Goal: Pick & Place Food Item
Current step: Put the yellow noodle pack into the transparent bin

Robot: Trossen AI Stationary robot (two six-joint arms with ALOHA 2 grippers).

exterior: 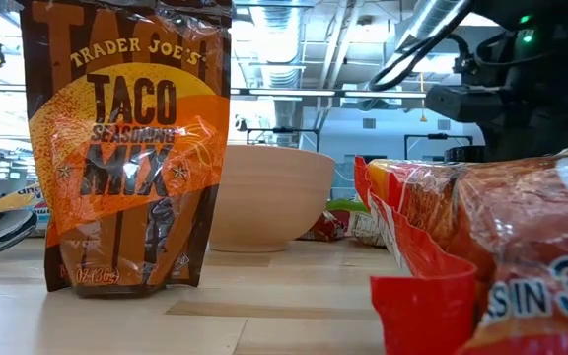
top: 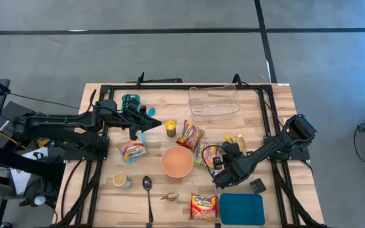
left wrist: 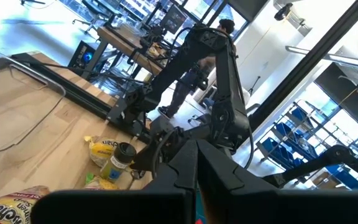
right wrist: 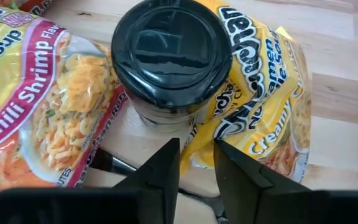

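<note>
A small jar with a black lid [right wrist: 169,56] stands upright on the wood between a Chili Shrimp noodle packet [right wrist: 42,106] and a yellow Creamy Chicken ramen packet [right wrist: 260,93], which lie flat. My right gripper [right wrist: 196,155] slants down just short of the jar. Its fingers stand a narrow gap apart, with the yellow packet's edge [right wrist: 194,142] between them. In the high view it sits right of the bowl [top: 223,161]. My left gripper [top: 159,124] hangs level and shut over the table's left half, holding nothing. My right gripper has a fingertip [right wrist: 169,158] on either side of the yellow packet's edge, below the jar's base, slanting down from above. Whether they touch the packet or the jar cannot be told.
A tan bowl [top: 177,161] stands mid-table, with a clear tub [top: 214,101] at the far side and a blue tray [top: 241,209] at the near right. A yellow can [top: 170,128], spoon [top: 147,190], cup [top: 120,180] and more packets [top: 203,206] lie about. A taco seasoning pouch [exterior: 126,148] stands close to the low camera.
</note>
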